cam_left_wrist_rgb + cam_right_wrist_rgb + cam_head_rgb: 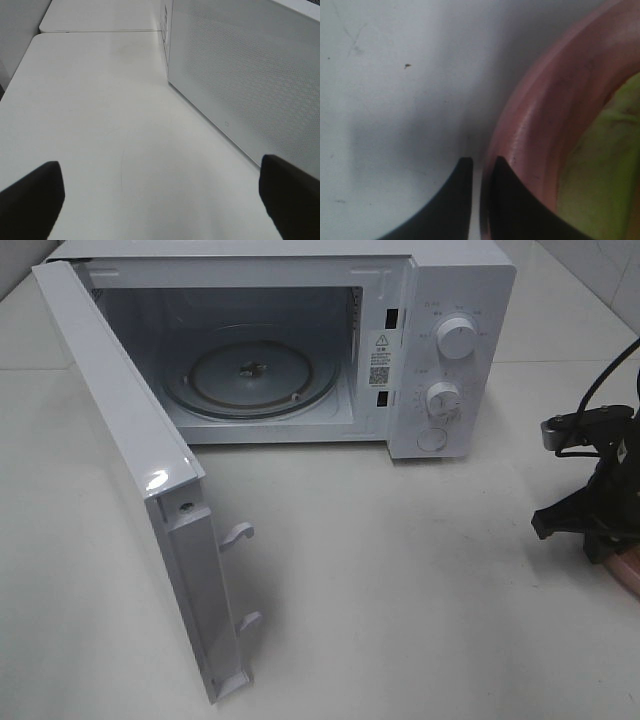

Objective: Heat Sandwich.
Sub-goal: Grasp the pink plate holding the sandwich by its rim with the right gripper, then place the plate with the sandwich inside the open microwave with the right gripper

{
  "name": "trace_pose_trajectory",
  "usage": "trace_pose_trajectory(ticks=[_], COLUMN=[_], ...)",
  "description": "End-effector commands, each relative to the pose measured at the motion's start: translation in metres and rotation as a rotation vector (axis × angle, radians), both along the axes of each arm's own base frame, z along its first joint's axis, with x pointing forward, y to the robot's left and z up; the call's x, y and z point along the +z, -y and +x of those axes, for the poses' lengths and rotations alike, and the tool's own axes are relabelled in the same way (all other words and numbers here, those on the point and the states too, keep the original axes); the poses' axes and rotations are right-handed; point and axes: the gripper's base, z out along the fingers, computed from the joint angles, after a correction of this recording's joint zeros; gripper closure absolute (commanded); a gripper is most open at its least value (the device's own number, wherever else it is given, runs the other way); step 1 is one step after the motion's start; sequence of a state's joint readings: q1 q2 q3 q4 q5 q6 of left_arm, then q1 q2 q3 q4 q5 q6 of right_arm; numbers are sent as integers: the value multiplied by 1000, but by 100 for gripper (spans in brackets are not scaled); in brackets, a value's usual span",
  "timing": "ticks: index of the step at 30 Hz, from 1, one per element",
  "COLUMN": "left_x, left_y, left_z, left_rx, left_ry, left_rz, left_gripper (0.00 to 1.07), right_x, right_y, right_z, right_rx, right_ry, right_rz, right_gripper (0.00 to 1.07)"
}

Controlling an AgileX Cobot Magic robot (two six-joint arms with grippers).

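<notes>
Overhead, the white microwave (pixel 450 300) stands with its door (pixel 110 430) swung open on the glass turntable (pixel 250 375). Print on the warning-triangle sticker (pixel 381 355) and around the upper dial (pixel 457 340) and lower dial (pixel 441 397) is too small to read. Only the right wrist view shows the sandwich (pixel 600 165), yellow-green, on the pink plate (pixel 535 115). There the right gripper (pixel 479 161) is closed to a thin slit at the plate's outer rim; whether it pinches the rim I cannot tell. The left gripper (pixel 160 170) gapes wide over the table (pixel 125 100), beside a perforated white panel (pixel 250 75).
</notes>
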State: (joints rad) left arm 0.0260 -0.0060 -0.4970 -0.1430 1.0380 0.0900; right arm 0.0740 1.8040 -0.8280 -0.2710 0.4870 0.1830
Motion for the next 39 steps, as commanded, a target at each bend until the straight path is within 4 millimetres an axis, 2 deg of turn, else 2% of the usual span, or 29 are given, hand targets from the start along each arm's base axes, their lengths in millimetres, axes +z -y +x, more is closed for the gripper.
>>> trace_pose_trajectory(ticks=[1, 12, 28, 34, 39], left_x=[-1, -1, -1, -1, -1], left_y=[0, 0, 0, 0, 0], left_z=[-3, -3, -3, -3, -3], left_rx=[3, 3, 3, 3, 3], left_ry=[24, 24, 24, 24, 24], left_rz=[-7, -7, -7, -7, -7], left_gripper=[7, 7, 7, 7, 7], right_x=[0, 0, 2, 7, 12], right_y=[2, 4, 8, -3, -4], right_z=[1, 1, -2, -4, -5], right_rx=[-4, 32, -9, 32, 24], right_ry=[-4, -10, -34, -25, -15], right_rz=[-10, -42, -82, -119, -169], right_gripper=[107, 107, 107, 107, 107])
